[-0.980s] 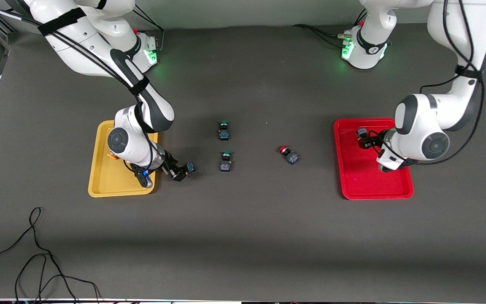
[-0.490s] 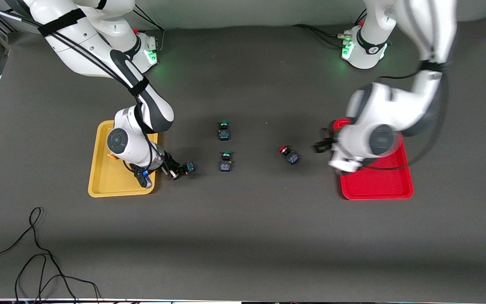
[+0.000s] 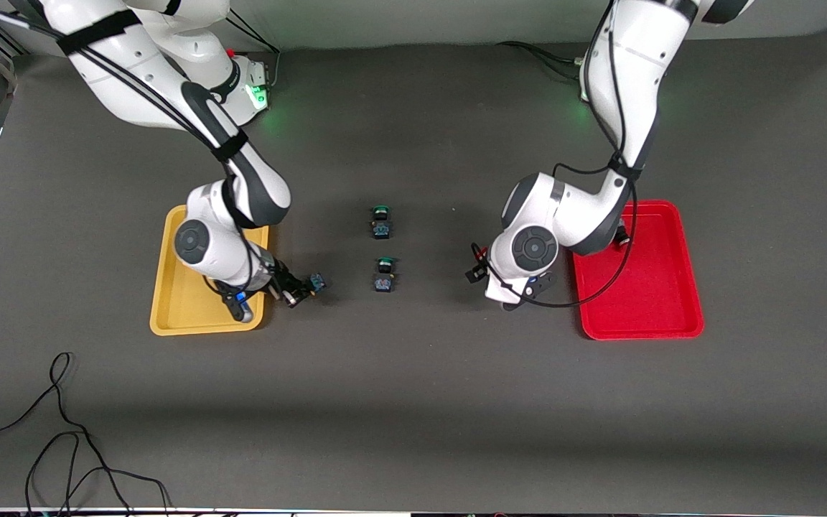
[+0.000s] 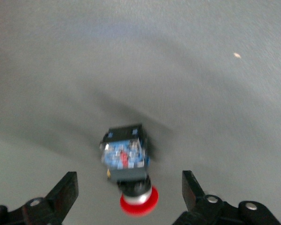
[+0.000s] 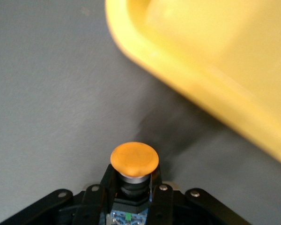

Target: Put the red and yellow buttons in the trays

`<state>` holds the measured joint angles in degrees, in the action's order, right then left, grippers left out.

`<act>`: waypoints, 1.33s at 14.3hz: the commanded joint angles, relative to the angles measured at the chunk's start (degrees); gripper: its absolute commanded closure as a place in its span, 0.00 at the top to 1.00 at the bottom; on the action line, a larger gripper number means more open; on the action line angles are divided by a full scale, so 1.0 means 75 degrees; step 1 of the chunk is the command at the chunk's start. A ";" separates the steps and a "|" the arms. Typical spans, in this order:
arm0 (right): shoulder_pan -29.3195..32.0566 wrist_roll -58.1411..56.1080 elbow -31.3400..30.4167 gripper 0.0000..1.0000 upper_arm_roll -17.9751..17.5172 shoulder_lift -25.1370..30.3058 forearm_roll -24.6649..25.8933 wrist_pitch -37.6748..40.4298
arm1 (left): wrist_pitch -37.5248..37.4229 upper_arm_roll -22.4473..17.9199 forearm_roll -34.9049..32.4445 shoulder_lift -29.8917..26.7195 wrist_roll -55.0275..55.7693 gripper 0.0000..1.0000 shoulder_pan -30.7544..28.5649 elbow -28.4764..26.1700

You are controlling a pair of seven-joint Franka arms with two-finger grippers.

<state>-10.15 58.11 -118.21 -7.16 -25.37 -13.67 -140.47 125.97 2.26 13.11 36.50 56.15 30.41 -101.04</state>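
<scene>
My right gripper (image 3: 297,290) is shut on a yellow-capped button (image 5: 134,159), held just off the table beside the yellow tray (image 3: 169,301). The tray's rim (image 5: 192,79) shows close by in the right wrist view. The button's dark body (image 3: 315,283) sticks out of the fingers. My left gripper (image 4: 129,192) is open and low over a red-capped button (image 4: 129,159) lying on its side on the table, with one finger on either side of its cap. In the front view the left wrist (image 3: 528,251) hides most of that button. A dark button (image 3: 622,235) lies in the red tray (image 3: 643,327).
Two green-capped buttons (image 3: 381,222) (image 3: 383,276) lie mid-table between the two grippers. A black cable (image 3: 62,431) coils on the table near the front camera, toward the right arm's end.
My left arm has swung from over the red tray to the red-capped button on the table, leaving a button in the tray. My right gripper has shifted slightly toward the yellow tray with its button.
</scene>
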 commanded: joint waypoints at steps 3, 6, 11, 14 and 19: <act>0.0040 -0.2784 -0.1030 0.07 0.1443 0.1682 -0.0005 0.1350 | 0.0161 -0.0102 -0.0024 0.0161 -0.0010 0.40 0.0199 0.0137; 0.0052 -0.3974 -0.1067 0.99 0.2137 0.1613 -0.0098 0.1315 | 0.0103 -0.0102 -0.0013 0.0138 -0.0010 0.00 0.0211 0.0136; 0.0017 -0.3892 -0.1020 1.00 0.2115 0.2431 -0.0099 0.2227 | -0.2091 -0.0207 -0.0025 -0.0459 -0.0641 0.00 -0.0442 0.0988; 0.0028 -0.4020 -0.1009 1.00 0.2115 0.3519 0.0007 0.2790 | -0.4299 -0.0207 -0.0246 -0.0833 -0.1939 0.00 -0.1426 0.1858; 0.0063 -0.5154 -0.0962 1.00 0.2010 0.5476 0.1483 0.3493 | -0.3593 -0.0207 -0.1278 -0.1222 -0.4412 0.00 -0.2681 0.0737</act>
<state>-9.96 24.47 -123.98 8.52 9.03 -5.10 -116.27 93.94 0.10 5.20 27.90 28.65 12.59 -89.93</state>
